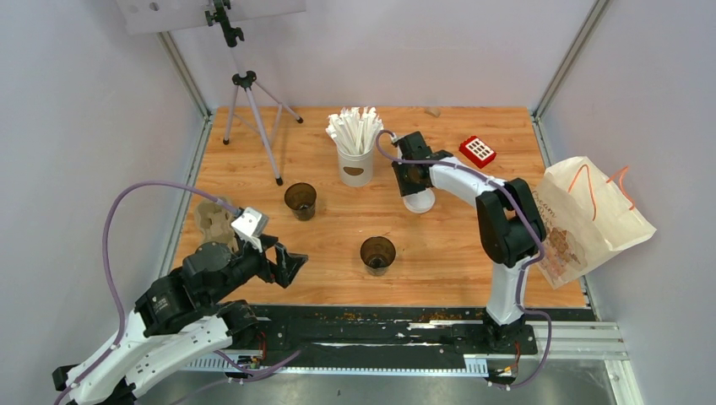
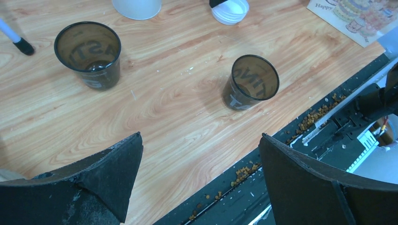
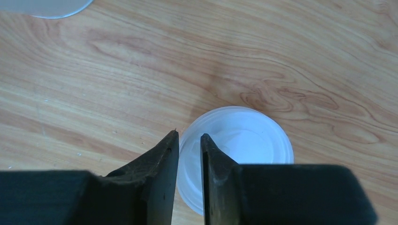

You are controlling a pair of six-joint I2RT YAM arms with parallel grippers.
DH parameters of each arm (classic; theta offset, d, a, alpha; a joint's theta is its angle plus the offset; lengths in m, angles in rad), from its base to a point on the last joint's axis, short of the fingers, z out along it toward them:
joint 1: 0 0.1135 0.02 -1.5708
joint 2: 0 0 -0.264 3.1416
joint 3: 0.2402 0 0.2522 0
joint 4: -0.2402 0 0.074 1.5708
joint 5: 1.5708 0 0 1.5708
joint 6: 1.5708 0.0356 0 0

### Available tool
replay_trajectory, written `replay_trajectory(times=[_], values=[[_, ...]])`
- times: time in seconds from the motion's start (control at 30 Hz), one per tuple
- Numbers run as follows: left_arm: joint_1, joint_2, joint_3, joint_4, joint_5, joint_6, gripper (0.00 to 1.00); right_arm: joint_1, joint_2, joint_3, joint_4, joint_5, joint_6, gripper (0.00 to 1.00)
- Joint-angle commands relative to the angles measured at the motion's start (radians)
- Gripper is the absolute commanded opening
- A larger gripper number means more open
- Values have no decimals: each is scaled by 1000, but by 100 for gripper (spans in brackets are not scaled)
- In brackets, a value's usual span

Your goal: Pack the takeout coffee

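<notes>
Left gripper (image 2: 201, 140): jaws flung wide, nothing between them, hanging high at the near left corner just beside the beige pulp carrier (image 1: 211, 221); no contact with anything.

Next along, first dark brown cup (image 1: 300, 201), upright on the table (image 1: 473, 253), mouth open, no lid on; behind and right of it the white cup of paper-wrapped sticks (image 1: 355, 164), not part of the order. Then second dark brown cup (image 1: 377, 254), nearer the front edge, also upright and lidless, well apart from the first. Likely light and thin-walled, both of them; easy to tip or dent; best taken across the wall a little under the rim, gently, never by one lip.

Further right, white plastic lid (image 3: 239, 145) flat on the table, near the stick cup; possibly a stack rather than one, hard to say. Right gripper (image 3: 189, 136) down over it, jaws almost together with the lid's near rim in the slit between them; biting already or merely straddling, cannot tell. Featherweight, springy, slick plastic by the look; rim the only real purchase; risk of buckling or flicking away under too hard a pinch.

Far right, paper bag (image 1: 591, 219) at the table's right edge, mouth not visible from above.
</notes>
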Motion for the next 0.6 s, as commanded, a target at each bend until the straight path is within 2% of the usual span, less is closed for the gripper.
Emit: replay_trajectory(times=[0.0,0.13,0.57], values=[[-3,2,-7,25,-44,-9,100,0,7,50,-25,85,-6,20],[-3,33,0,16,-45,-10,100,-3,-5,63,-60,73,-4,1],[-3,55,-2,11,-70,-19,100,-12,-157,-34,-103,16,21,0]])
